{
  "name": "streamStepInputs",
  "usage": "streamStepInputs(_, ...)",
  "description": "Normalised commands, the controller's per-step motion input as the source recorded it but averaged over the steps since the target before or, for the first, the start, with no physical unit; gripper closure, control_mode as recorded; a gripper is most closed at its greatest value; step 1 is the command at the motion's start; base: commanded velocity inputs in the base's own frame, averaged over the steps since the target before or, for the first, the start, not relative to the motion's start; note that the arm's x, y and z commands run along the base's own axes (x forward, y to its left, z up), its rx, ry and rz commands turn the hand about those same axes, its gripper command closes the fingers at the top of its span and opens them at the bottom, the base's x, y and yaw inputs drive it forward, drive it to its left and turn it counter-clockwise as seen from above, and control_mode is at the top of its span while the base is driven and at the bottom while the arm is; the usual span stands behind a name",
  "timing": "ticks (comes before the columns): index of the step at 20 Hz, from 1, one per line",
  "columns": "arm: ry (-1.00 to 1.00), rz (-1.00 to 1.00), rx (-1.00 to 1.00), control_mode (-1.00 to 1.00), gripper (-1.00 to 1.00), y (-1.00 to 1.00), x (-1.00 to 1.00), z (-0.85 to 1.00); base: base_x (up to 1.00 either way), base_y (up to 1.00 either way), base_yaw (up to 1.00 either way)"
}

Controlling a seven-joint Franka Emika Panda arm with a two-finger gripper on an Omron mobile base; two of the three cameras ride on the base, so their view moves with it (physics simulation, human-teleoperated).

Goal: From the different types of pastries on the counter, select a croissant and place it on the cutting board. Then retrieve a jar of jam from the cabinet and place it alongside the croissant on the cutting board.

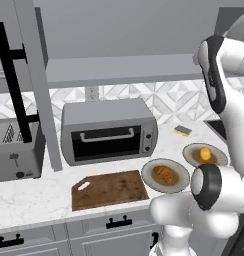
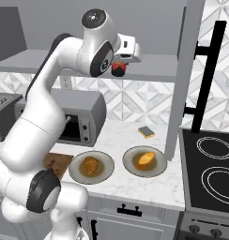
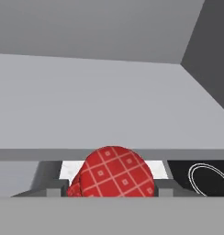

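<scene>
Red jam jar, lid in a white check pattern, is seen gripped btwn the two finger tips in the hand view: jaws are closed on its sides, w/ the jar filling the gap. In the right base view the gripper is held high at the open cabinet, the red jar showing just under the hand.

Places rel. to the jaws, left to right in the left base view: toaster is set far left and well below. Next, toaster oven stands below, against the patterned backsplash. Wooden cutting board lies flat in front of the oven, well below the jaws, bare, its handle slot at the left corner. Just right of the board, nearly touching its edge, a plate carries the croissant; croissant is not on the board. Further right, a 2nd plate holds the round orange bun. Behind that plate, nearer the wall, a yellow-and-dark sponge lies on the marble counter. Farthest right, seen in the right base view, a black stovetop sits below and to the side of the jaws.
</scene>
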Motion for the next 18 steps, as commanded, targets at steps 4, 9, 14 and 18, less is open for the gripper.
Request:
streamStepInputs(4,0.00,0.00,0.00,-1.00,1.00,0.07,-1.00,0.00,0.00,0.00,0.00)
streamStepInputs(9,0.00,0.00,0.00,-1.00,1.00,0.26,-1.00,-0.40,0.00,0.00,0.00)
streamStepInputs(14,0.00,-0.03,0.00,-1.00,1.00,0.53,-1.00,-0.96,0.00,0.00,0.00)
streamStepInputs(18,0.00,-0.09,-0.04,-1.00,1.00,0.84,-1.00,-1.00,0.00,0.00,0.00)
